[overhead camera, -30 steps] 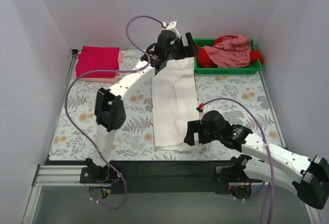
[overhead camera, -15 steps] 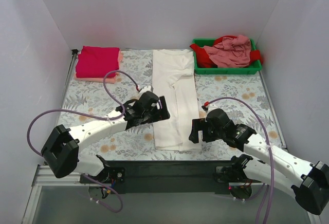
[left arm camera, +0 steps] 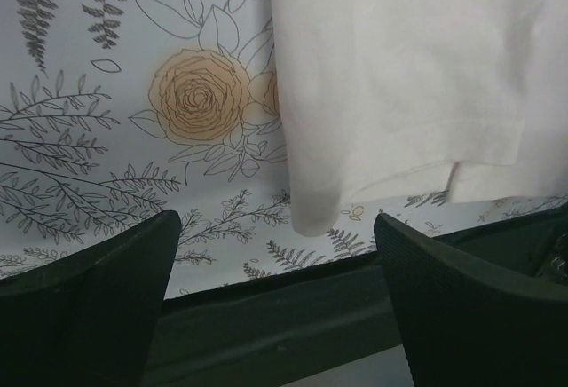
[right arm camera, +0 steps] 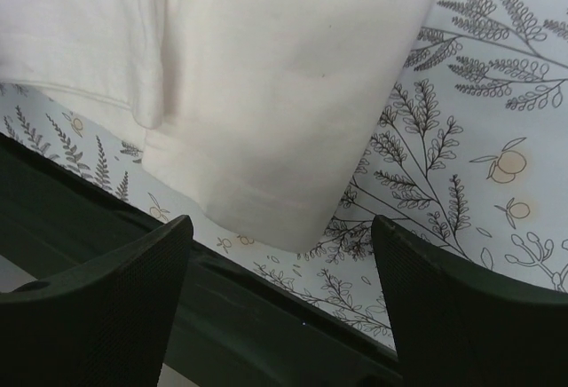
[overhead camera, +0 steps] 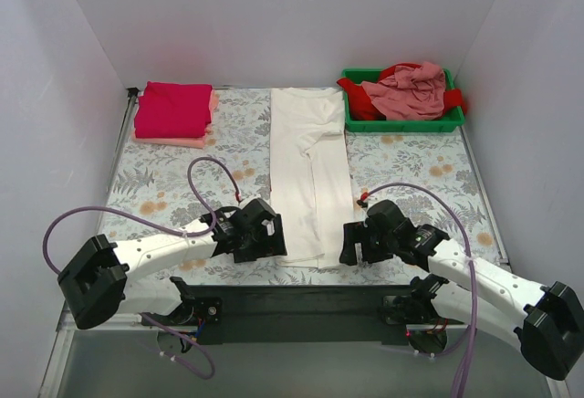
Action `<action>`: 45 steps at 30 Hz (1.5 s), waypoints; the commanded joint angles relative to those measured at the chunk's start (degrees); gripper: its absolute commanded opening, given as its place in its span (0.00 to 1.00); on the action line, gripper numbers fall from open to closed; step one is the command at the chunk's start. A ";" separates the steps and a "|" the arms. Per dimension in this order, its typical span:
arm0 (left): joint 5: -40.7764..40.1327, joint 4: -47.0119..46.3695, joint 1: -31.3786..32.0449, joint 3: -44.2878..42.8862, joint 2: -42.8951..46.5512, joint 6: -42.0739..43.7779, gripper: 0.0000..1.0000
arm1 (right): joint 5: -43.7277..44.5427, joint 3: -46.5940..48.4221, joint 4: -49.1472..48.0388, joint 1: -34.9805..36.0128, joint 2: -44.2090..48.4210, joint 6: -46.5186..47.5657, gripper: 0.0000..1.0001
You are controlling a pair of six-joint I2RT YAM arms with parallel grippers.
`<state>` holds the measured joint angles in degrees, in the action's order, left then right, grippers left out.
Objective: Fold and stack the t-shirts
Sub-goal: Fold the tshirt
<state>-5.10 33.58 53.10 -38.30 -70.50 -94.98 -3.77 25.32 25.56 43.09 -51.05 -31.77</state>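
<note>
A white t-shirt point(overhead camera: 308, 165) lies folded into a long strip down the middle of the table, print hidden. Its near left corner shows in the left wrist view point(left arm camera: 390, 76) and its near right corner in the right wrist view point(right arm camera: 266, 76). My left gripper point(overhead camera: 271, 245) is open and empty, low beside the shirt's near left corner. My right gripper point(overhead camera: 347, 245) is open and empty beside the near right corner. A folded crimson shirt point(overhead camera: 172, 109) lies on a pale pink one point(overhead camera: 212, 101) at the back left. Dusty pink point(overhead camera: 412, 88) and red point(overhead camera: 365, 101) shirts lie crumpled in the tray.
The green plastic tray point(overhead camera: 401, 125) stands at the back right. The floral table cover point(overhead camera: 164, 188) spreads under everything. A black rail point(overhead camera: 301, 298) runs along the near table edge, right below both grippers. White walls close in the left, back and right.
My left arm let go of the shirt's far end, swung back from the far side and came down by the near left corner. The right gripper shifted slightly toward the near edge.
</note>
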 commanded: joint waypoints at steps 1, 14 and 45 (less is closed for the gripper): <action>5.01 -4.31 1.04 2.09 -0.34 -1.00 0.89 | -3.17 -1.93 -0.25 -0.29 2.18 -0.66 0.87; 6.69 -8.45 1.48 3.50 -5.96 -1.17 0.47 | -3.26 -4.93 -2.18 -0.55 1.04 -2.07 0.67; 3.89 -11.79 3.41 7.55 8.89 -3.02 0.00 | -7.50 -5.73 -4.64 1.29 11.86 0.74 0.01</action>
<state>3.36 23.11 56.38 -26.94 -61.43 -98.85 -15.53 14.85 22.72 44.01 -37.71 -33.61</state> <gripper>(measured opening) 0.031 0.023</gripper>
